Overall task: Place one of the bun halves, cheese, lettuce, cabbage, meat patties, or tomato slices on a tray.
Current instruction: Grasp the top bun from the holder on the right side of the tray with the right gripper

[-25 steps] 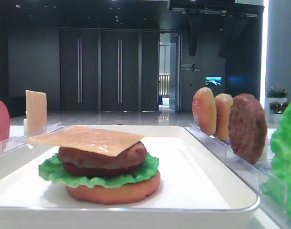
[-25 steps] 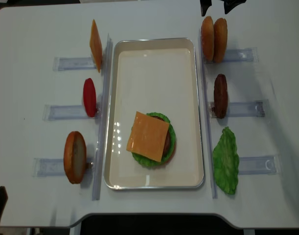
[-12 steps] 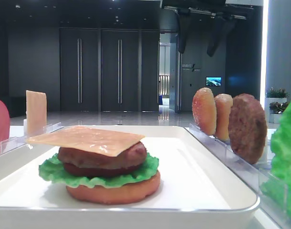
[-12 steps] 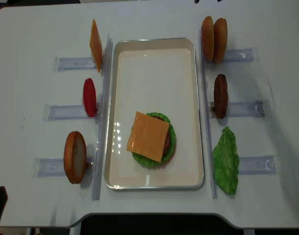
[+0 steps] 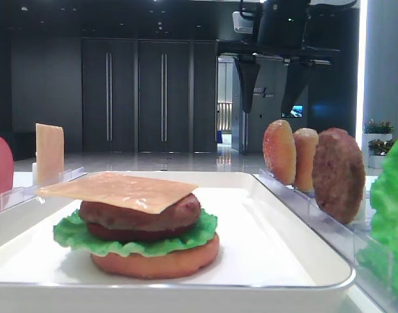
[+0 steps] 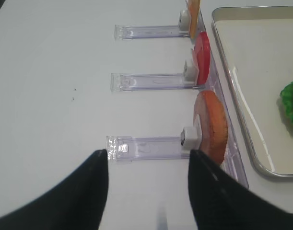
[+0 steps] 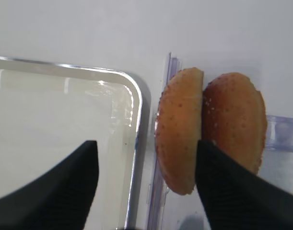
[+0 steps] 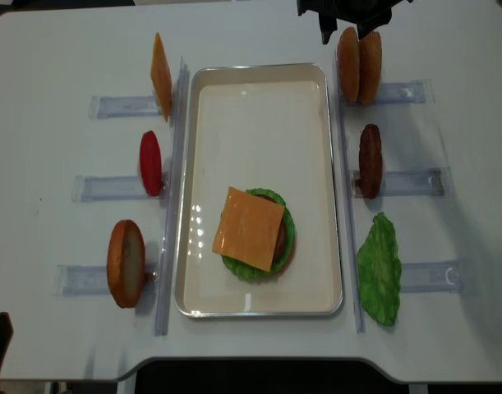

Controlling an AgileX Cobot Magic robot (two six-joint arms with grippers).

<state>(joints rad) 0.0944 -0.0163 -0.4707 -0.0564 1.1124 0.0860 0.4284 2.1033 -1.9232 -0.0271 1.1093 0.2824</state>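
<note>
You are hovering the right gripper over the far right corner of the tray, its two dark fingers spread wide and pinching nothing. The two bun halves are standing on edge, pressed face to face, in a clear slotted rack just right of the tray. In the wrist view one finger is sitting over the tray corner and the other above the seam between the buns, so you are bracketing only the half nearer the tray.

Judging by its look, that bun is light and fairly stiff, with a speckled dome that may slip. You are best taking it across its thickness, flat face and dome, near the top edge. Its twin is touching it and may tip or follow; the tray's rim is crowding the other finger.

Also right of the tray, the meat patty and lettuce are standing well clear. On the tray, the cheese-topped stack is waiting.

The left gripper is idling with fingers spread, left of the tray by the flat bun.
</note>
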